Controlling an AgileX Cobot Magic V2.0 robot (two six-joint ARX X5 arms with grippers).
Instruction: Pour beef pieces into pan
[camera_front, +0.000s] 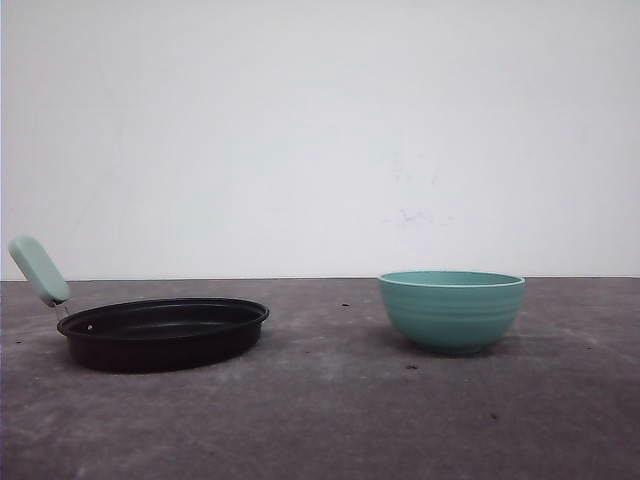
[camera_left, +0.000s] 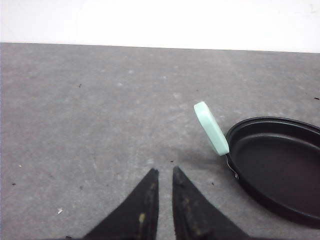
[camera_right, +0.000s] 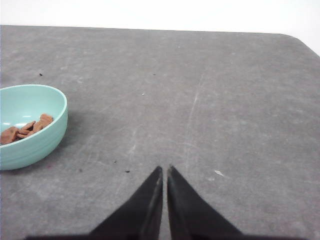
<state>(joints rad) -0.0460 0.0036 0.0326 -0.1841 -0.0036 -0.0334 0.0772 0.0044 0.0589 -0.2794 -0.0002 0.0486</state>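
On the grey table (camera_front: 330, 420) the pan (camera_front: 165, 332) sits at about eight o'clock in the front view, its mint handle (camera_front: 38, 270) angled up and away at its ten o'clock. The teal bowl (camera_front: 452, 310) stands well apart at about four o'clock. The beef pieces (camera_right: 26, 129) lie in a loose low heap at the bottom of that bowl, seen from the right wrist.

The left gripper (camera_left: 164, 172) hovers over bare table near the handle, its fingers drawn narrow with a thin slit between the tips, holding nothing. The right gripper (camera_right: 165, 170) is likewise nearly closed and empty, the bowl off at its nine o'clock.

The bowl looks stiff and smooth — probably light with so little in it, and likely slick at the glazed wall. Its rim seems the best place to pinch, one finger inside and one outside. The beef pieces should slide out freely once tilted — a slow tip would keep them from scattering past the shallow pan.
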